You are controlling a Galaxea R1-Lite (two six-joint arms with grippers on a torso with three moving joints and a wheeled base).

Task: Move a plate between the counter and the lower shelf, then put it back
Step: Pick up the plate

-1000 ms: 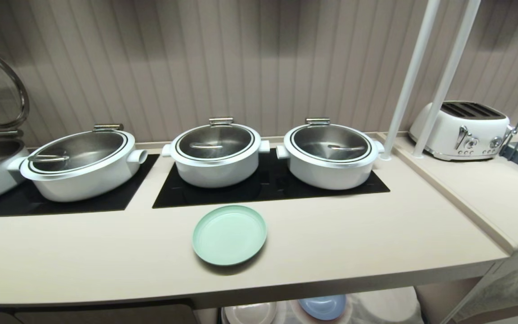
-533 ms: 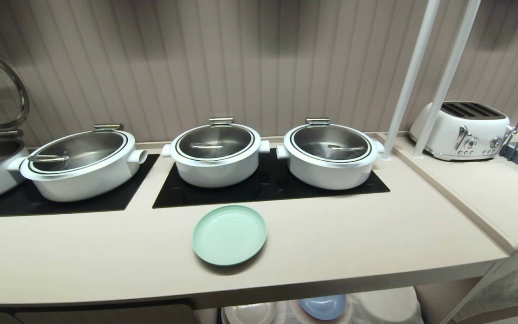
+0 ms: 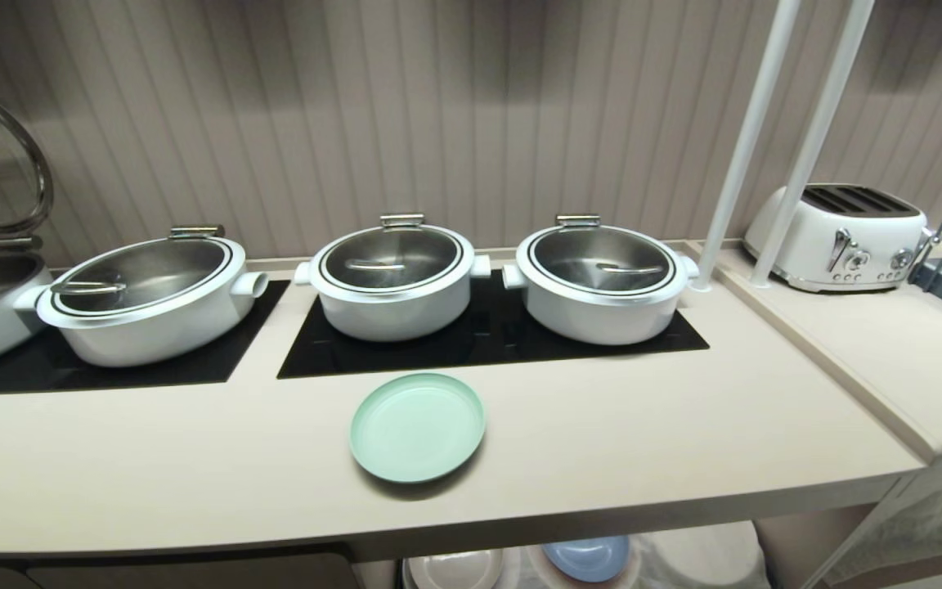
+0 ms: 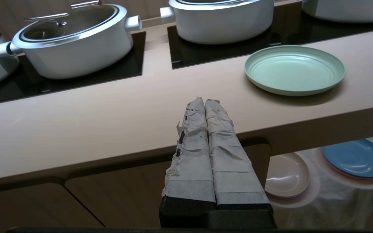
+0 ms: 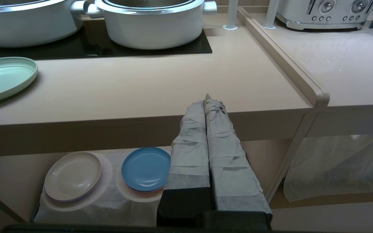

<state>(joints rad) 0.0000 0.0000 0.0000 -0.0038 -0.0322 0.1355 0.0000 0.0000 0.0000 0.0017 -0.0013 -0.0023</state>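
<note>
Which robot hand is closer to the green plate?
Hard to say. The left gripper and right gripper both hang shut before the counter edge, the plate lying roughly between them; neither touches it.

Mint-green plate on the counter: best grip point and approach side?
Pinch the raised rim of the mint-green plate at its near edge, coming from the counter's front. It lies flat and upright, so only the rim gives purchase; pots crowd the far side. The shut left gripper would probably need to open first.
</note>
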